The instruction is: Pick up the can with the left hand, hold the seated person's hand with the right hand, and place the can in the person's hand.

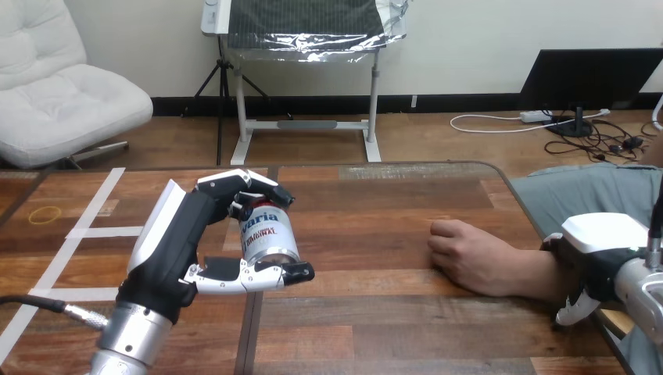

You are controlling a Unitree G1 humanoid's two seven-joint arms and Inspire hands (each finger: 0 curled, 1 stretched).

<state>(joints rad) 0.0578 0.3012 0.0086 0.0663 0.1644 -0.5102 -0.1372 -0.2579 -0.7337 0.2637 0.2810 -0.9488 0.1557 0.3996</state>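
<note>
My left hand point(176, 234) is shut on a silver can point(268, 232) with red and blue print, left of the table's middle. Its fingers curl over the can's top and its thumb lies under the can's lower end. The can leans a little. The person's hand point(463, 254) rests on the table at the right, knuckles up and loosely curled, well apart from the can. My right hand point(596, 262) is at the person's forearm point(535, 273) by the right edge, with its fingers above the forearm and its thumb showing below it.
White tape lines point(86, 230) cross the wooden table point(375, 328) at the left. A yellow rubber band point(44, 213) lies near the far left edge. The table's right edge runs close to the person's arm.
</note>
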